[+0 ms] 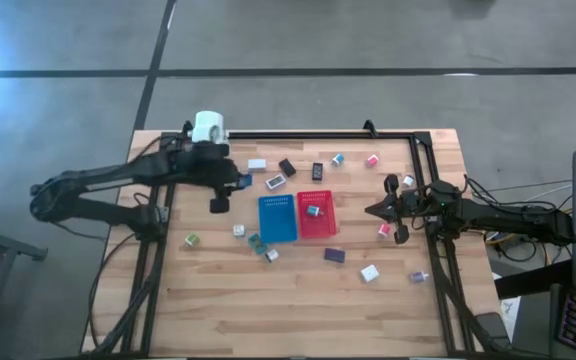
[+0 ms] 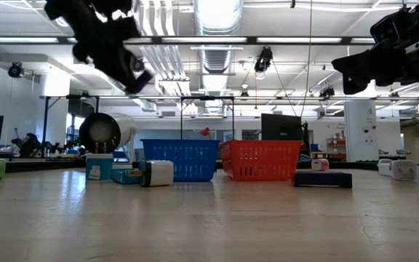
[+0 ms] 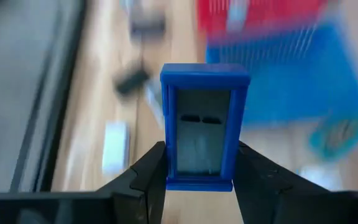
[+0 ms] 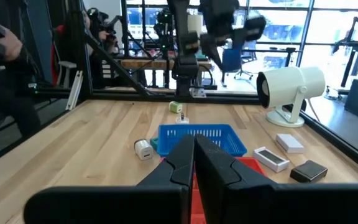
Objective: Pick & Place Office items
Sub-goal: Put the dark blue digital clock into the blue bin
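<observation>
Step in hand: transport. The left hand point(image 3: 197, 177) is clamped on a dark blue item point(image 3: 204, 124), a small framed block with a grey face, gripped by its two sides and carried clear above the worktop point(image 1: 268, 300). In the high view this hand sits just left of the blue tray point(image 1: 277, 218), not yet over it. The right hand point(image 4: 194, 155) is clenched on nothing and waits just right of the red tray point(image 1: 318, 222).

Next move, as judged: bring the held block over a tray and let go only once it is inside the rim. Which tray is intended cannot be told; the blue one is nearer and matches its colour.

Count:
- Trays: two, one blue and one red, side by side at the worktop's centre.
- Items inside a tray: one, a teal-and-white piece point(image 1: 313, 210) in the red tray; the blue tray appears bare.
- Items held: one.
- Loose items around the trays: about fifteen, some too small to separate with certainty.
- White lamp head point(image 1: 209, 127): one, beyond the left hand.
</observation>
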